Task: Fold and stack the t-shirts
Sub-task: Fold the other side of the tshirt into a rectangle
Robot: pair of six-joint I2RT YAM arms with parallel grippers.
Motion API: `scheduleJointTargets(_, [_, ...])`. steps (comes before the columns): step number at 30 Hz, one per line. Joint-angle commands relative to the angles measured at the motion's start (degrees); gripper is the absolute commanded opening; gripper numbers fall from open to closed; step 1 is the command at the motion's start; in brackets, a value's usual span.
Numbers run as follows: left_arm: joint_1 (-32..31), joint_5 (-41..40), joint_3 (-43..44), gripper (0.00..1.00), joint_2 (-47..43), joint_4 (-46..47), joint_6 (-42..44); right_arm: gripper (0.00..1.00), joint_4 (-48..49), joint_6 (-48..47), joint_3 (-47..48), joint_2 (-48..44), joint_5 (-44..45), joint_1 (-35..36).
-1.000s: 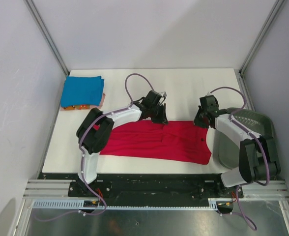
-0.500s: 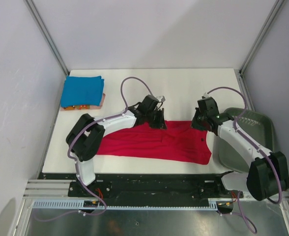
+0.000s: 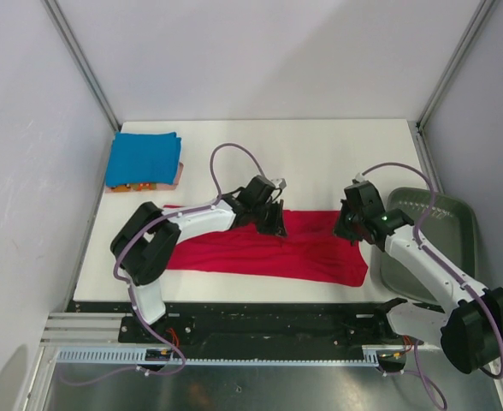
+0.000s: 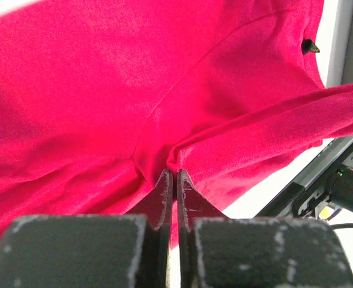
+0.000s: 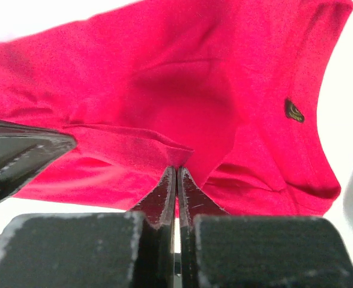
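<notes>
The red t-shirt (image 3: 260, 250) lies in a long band across the near part of the table, its dark neck tag (image 5: 294, 110) toward the right end. My left gripper (image 3: 273, 225) is shut on a pinch of cloth in the shirt's middle. My right gripper (image 3: 348, 228) is shut on the same cloth further right (image 5: 176, 169). Between them the held cloth hangs as a raised fold over the cloth below. A folded blue t-shirt (image 3: 144, 157) rests on an orange one (image 3: 137, 185) at the far left corner.
A dark grey bin (image 3: 435, 248) stands at the table's right edge, close beside my right arm. The table's front edge and black rail (image 3: 260, 312) run just below the red shirt. White table (image 3: 320, 154) lies beyond the grippers.
Both grippers have moved toward the near edge, the red shirt's far edge staying in place behind them. The red band looks about as wide as before.
</notes>
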Motion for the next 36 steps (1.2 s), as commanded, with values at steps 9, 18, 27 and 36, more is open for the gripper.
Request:
scheduleJointTargets(9, [-2.3, 0.1, -1.4, 0.09, 0.8, 1.6, -0.5, 0.0, 4.7, 2.5, -11.1, 0.8, -0.4, 0.4])
scheduleJointTargets(18, [-2.3, -1.7, -1.6, 0.12, 1.5, 1.6, -1.0, 0.0, 6.4, 2.8, -13.1, 0.4, -2.4, 0.8])
scheduleJointTargets(27, [-2.3, -3.6, -1.4, 0.11, 1.9, 1.5, -1.1, 0.0, 8.7, 3.8, -14.5, 1.6, -4.3, 1.8])
scheduleJointTargets(36, [-1.9, -3.4, -1.4, 0.12, 2.1, 1.4, -0.9, 0.06, 8.0, 4.3, -14.9, 2.6, -3.7, 3.1])
